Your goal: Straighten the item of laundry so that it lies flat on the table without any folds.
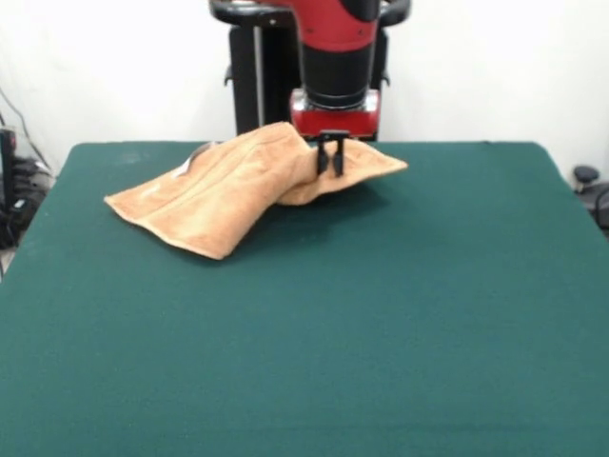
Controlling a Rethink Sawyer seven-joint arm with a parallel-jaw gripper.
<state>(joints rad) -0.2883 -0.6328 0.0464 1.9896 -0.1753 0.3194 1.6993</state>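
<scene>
The item of laundry (219,195), an orange-tan towel, lies crumpled on the far half of the green table (304,343). Its left part spreads toward a near corner. A folded hump rises at the middle, and a smaller flap (376,167) sticks out to the right. A small white loop (183,168) shows near its far left edge. My gripper (330,160) comes straight down at the hump's right side. Its black fingers (323,157) stand close together, pinched on a raised fold of the towel.
The red and black arm (338,57) stands directly above the towel. Dark cables and gear (14,190) sit off the table's left edge, and another dark object (588,186) sits off its right edge.
</scene>
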